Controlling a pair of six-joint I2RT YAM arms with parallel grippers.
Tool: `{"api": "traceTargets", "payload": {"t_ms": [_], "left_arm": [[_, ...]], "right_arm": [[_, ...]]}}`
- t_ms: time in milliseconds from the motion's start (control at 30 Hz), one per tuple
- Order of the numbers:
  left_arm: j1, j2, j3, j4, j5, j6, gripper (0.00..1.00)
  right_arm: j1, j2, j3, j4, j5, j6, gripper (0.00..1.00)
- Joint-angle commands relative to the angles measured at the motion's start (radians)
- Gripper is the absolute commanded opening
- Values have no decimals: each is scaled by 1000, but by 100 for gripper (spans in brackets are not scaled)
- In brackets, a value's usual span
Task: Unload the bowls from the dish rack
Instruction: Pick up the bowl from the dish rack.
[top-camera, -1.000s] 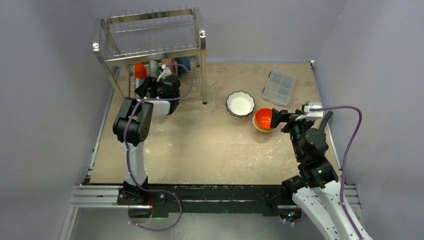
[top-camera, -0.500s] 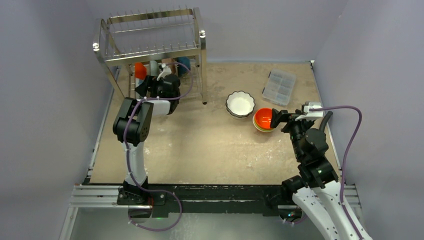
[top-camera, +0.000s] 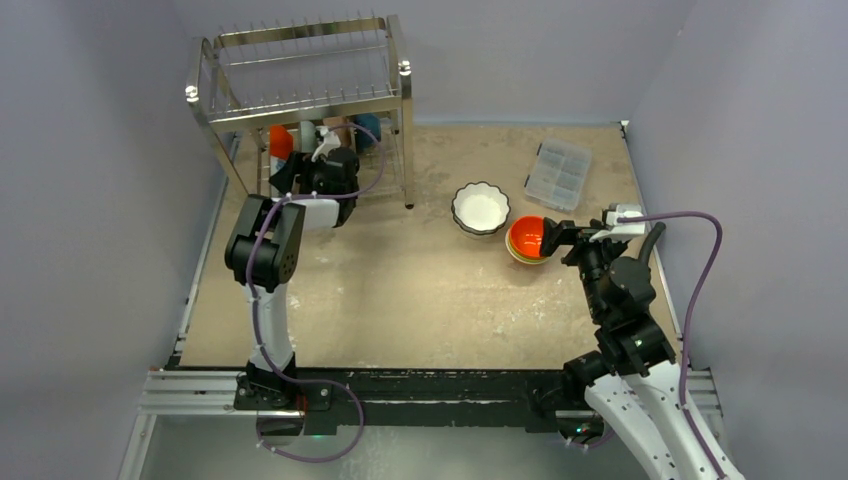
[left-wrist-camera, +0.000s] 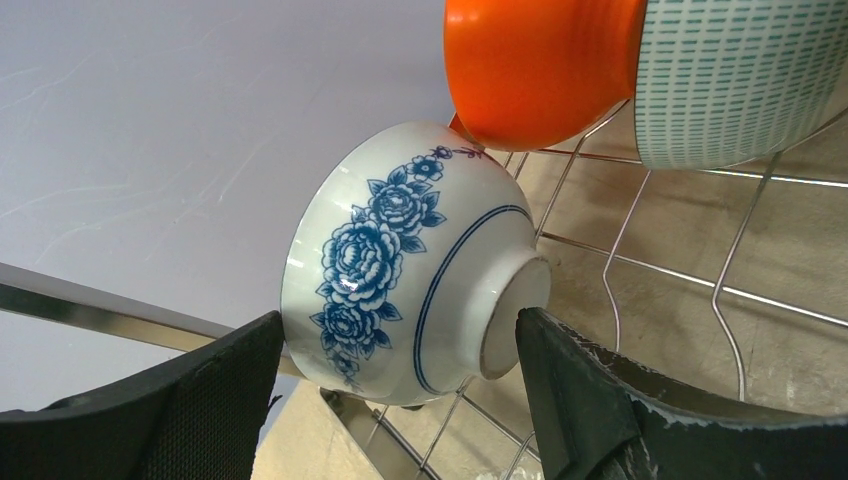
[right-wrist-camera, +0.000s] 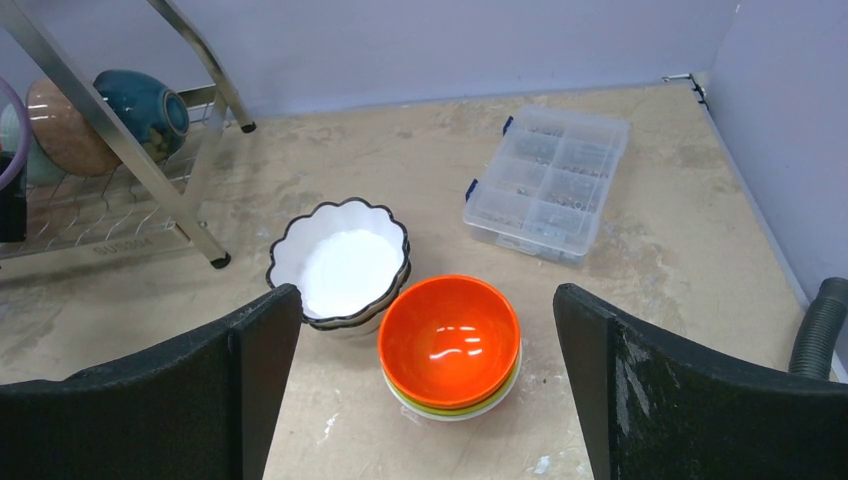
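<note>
From above, my left claw (top-camera: 286, 166) is reached into the lower tier of the dish rack (top-camera: 300, 100) at upper left. My right claw (top-camera: 553, 234) hangs at centre right beside the orange-topped stack (top-camera: 524, 238). The white scalloped bowl (top-camera: 480, 208) sits just left of that stack.

Through my left wrist, the blue-flowered bowl (left-wrist-camera: 400, 270) lies on its side mid-frame, leaning on an orange neighbour (left-wrist-camera: 540, 65) at the top. My jaws stand wide around it. One pad looks to meet the rim at lower left, the other the foot ring at lower right, so I judge it gripped. It is glazed ceramic, I'd say: stiff, slick, fairly weighty and quick to chip on wire. The flat foot seats a pad well, but the thin rim may skate, so I should squeeze firmly and lift gently.

Through my right wrist, the jaws are spread fully and hold nothing, with the stack low centre between them. A teal bowl (right-wrist-camera: 140, 105) waits in the rack at upper left.
</note>
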Motion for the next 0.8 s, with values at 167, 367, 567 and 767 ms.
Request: {"api": "traceTargets", "payload": {"t_ms": [167,367,567,767], "left_arm": [[26,-62,7,-46,73,-106,82],[28,-55,10,-40,76,-98,82],[28,-63,4,-41,85,-100,79],[29,-111,-17,-72,140,-141,70]], "right_arm": [[6,-6,-7,44,-14,-17,99],[6,-9,-6,44,-14,-17,99],[6,-11,-7,46,-13,-20,99],[6,-12,-9,47,-14,-19,99]]}}
